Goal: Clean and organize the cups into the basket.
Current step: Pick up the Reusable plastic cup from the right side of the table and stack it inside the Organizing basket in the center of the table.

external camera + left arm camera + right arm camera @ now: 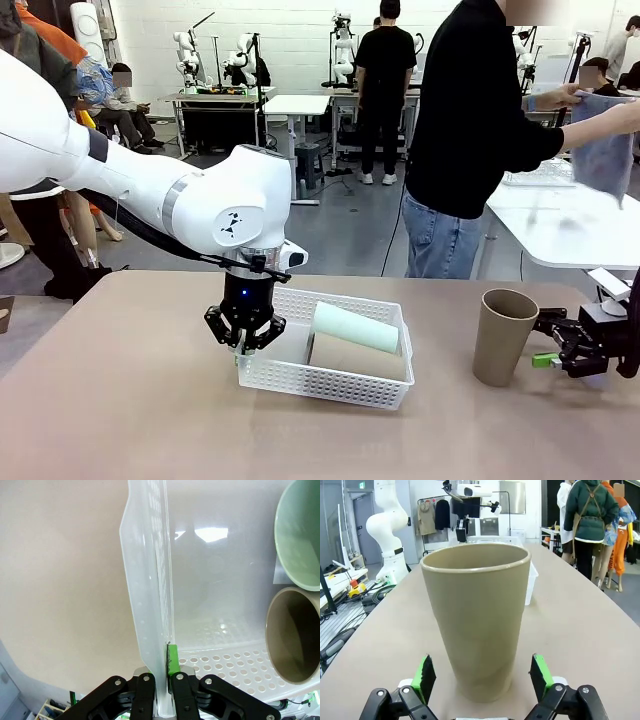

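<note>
Left gripper (241, 350) clamped on the basket (330, 381) wall, we should centre our wide-open right gripper (547, 340) around the cup (503, 337) ahead.

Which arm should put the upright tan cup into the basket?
Right. The right gripper stands open just short of the tan cup, while the left gripper is shut on the basket wall.

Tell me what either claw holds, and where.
Left claw grips the white lattice plastic basket by its side wall; right claw holds nothing.
</note>
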Controlling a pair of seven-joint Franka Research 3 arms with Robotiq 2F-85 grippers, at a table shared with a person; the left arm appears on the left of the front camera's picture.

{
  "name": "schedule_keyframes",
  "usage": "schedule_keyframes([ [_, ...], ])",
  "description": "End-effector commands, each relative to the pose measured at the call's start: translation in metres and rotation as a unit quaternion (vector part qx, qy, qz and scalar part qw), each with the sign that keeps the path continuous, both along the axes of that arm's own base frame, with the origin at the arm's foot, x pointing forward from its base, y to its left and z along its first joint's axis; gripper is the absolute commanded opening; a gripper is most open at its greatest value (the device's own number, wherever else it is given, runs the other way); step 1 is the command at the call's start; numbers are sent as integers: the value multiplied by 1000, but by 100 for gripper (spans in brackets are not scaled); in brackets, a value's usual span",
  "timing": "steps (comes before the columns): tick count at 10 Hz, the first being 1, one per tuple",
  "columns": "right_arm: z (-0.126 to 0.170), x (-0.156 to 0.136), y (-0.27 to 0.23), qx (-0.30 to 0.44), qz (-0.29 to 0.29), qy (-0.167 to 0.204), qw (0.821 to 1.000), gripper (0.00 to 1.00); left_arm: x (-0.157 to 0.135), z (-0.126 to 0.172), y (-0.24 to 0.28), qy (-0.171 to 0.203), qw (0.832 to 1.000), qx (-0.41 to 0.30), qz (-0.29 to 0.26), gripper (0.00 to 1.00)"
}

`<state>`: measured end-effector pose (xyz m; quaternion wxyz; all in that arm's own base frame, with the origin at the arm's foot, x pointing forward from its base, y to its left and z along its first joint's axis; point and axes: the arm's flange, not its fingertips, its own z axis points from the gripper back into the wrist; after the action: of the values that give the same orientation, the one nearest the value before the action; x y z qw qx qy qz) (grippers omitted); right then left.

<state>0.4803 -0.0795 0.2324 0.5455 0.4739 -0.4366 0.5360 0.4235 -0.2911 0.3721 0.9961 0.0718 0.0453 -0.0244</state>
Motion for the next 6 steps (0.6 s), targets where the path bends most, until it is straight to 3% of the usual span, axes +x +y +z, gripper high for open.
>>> schedule_keyframes([
  [1, -8, 11, 6, 15, -8, -5, 1000, 100, -1, -2, 1, 1, 1000, 3, -6, 0],
  [6, -20, 16, 17, 9, 3, 14, 1000, 100, -1, -2, 1, 1, 1000, 3, -6, 0],
])
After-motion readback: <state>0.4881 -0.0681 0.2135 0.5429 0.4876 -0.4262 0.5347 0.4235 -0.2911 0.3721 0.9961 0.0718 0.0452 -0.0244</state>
